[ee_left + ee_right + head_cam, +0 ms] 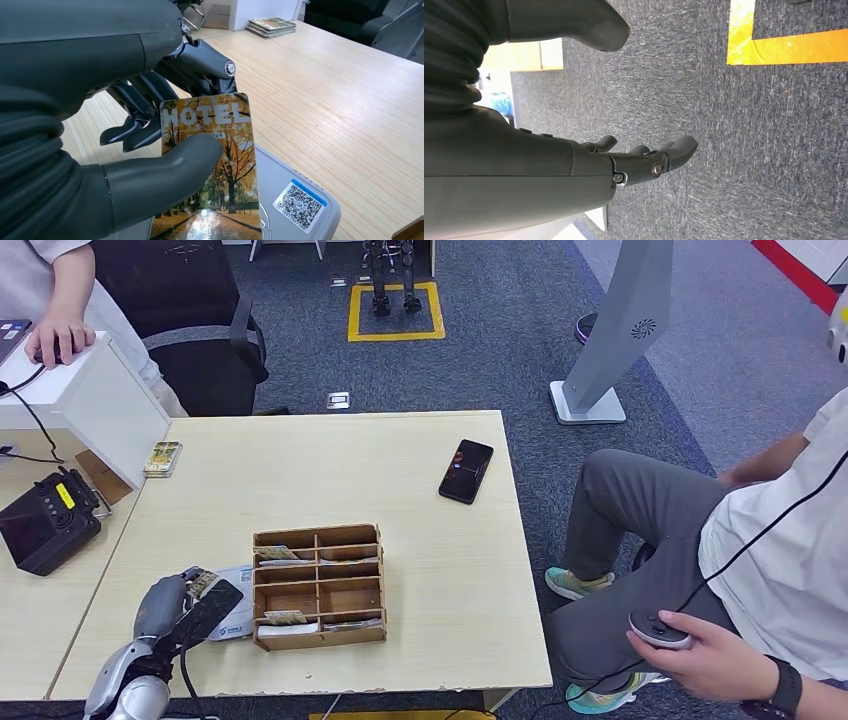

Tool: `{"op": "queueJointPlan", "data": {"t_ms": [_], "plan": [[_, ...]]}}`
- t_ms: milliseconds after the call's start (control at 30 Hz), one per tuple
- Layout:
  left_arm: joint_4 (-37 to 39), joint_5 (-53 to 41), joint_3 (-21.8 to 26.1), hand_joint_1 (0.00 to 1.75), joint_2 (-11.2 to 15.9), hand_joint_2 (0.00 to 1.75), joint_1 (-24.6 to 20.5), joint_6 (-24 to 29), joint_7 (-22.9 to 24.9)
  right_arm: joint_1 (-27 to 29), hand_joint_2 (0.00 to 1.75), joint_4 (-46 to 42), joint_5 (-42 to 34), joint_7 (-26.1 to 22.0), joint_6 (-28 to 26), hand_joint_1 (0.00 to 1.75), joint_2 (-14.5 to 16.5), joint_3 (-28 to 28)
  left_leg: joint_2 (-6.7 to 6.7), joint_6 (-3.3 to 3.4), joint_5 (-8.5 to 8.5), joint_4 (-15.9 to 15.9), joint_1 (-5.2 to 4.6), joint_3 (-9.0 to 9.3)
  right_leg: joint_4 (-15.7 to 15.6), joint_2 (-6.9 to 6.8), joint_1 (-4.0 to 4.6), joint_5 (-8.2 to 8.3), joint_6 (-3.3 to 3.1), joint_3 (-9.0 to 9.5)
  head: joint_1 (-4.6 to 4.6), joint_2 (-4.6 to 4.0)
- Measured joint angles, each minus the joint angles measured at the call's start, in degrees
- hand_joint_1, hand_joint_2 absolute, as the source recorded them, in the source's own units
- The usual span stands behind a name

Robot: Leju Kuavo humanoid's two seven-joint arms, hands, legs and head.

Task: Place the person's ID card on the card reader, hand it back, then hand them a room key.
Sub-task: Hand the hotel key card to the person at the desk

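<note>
Holding: the left hand (165,150) pinches a glossy rectangular card printed with an autumn tree avenue and the word HOTEL (210,170), thumb across its face, darker fingers behind.
Card position: it stands tilted directly above the flat grey card reader with a QR sticker (300,205); contact cannot be told.
Card identity: judged to be the room key, given the print; no ID card is made out.
Key relation: the seated person in grey trousers (720,570) sits well across the pale wooden desk (420,490), to the right of the left hand; the card's long axis runs away from the palm.
Nearer arm: the left one holds the card, so the handover is judged to go to the left, away from the brown wooden compartment organiser (318,585).
Right hand (644,160): hangs over grey carpet, fingers loosely apart, holding nothing.
Obscured: the card's lower edge is cut off, and the reader is partly hidden.
</note>
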Motion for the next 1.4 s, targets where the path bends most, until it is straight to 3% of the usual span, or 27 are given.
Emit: {"op": "queueJointPlan", "data": {"t_ms": [400, 533, 667, 833, 1000, 1400], "plan": [[0.02, 0.44, 0.00, 1.75, -0.08, 1.75, 0.00, -0.26, -0.15, 0.00, 1.75, -0.02, 0.00, -0.03, -0.01, 0.00, 0.03, 0.01, 0.00, 0.00, 0.00, 0.00, 0.00, 0.01, 0.00, 0.00, 0.00, 0.00, 0.00, 0.01, 0.00, 0.00], [0.01, 5.58, 0.20, 1.75, -0.25, 1.75, -0.10, -2.82, -1.88, 0.00, 1.75, -0.02, 0.00, -0.27, -0.13, 0.00, 0.03, 0.04, 0.00, 0.00, 0.00, 0.00, 0.00, 0.02, 0.00, -0.01, 0.00, 0.00, 0.00, 0.01, 0.00, 0.00], [-0.09, 17.98, 1.64, 1.75, -0.40, 1.75, -0.59, -7.98, -3.20, 0.03, 1.75, -0.02, 0.00, -0.31, -0.52, 0.00, 0.03, 0.05, 0.00, 0.00, 0.01, 0.00, 0.00, 0.02, 0.00, 0.00, 0.00, 0.00, 0.00, 0.01, 0.00, 0.00], [-0.81, 47.06, 5.94, 1.75, -0.05, 1.75, -2.33, -14.41, -3.88, 0.05, 1.75, 0.02, 0.00, -0.67, -1.44, 0.00, -0.01, 0.31, 0.01, -0.05, 0.04, 0.00, 0.04, 0.01, 0.00, 0.01, 0.02, 0.01, -0.01, -0.02, 0.01, 0.00], [-1.04, 57.03, 8.13, 1.75, 2.60, 1.75, -7.55, -12.10, -4.12, -0.06, 1.75, 0.13, 0.00, -0.86, -1.64, 0.00, -0.21, 1.15, -0.07, -0.09, 0.07, 0.00, 0.05, 0.00, 0.03, -0.08, 0.03, 0.01, -0.02, -0.01, 0.00, 0.00], [-0.92, 56.45, 8.91, 1.75, 4.14, 1.75, -15.57, -5.30, -9.33, -0.28, 1.75, 0.31, 0.00, -1.05, -1.76, 0.00, -0.48, 2.85, -0.08, -0.10, 0.08, 0.01, 0.02, -0.01, 0.04, -0.09, 0.02, 0.02, -0.02, -0.03, 0.00, 0.00]]}}
